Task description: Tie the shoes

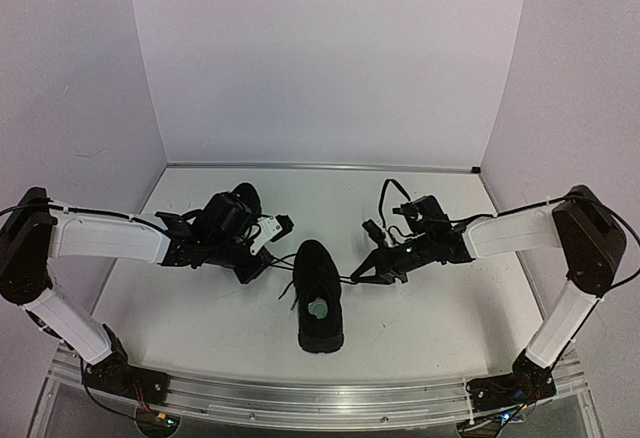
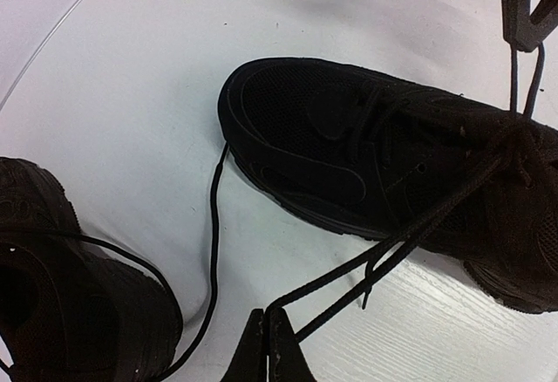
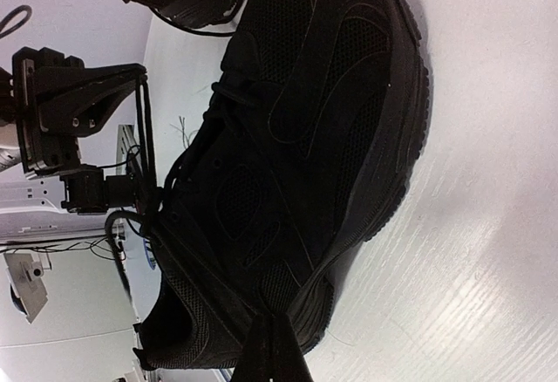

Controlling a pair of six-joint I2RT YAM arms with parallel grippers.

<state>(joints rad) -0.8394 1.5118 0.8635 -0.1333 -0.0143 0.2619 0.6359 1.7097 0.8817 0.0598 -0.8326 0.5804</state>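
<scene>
Second shoe (image 2: 78,303) lies close beside left gripper (image 2: 266,347), perhaps touching.

A white table (image 1: 220,308), pale walls (image 1: 320,58) behind, a metal rail (image 1: 320,398) along its near edge.

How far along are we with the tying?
Done: no finished bow shows yet. In hand: left gripper and right gripper, jaws shut, pull the laces taut from the centre shoe. Left: its knot and bow, then the second shoe.
</scene>
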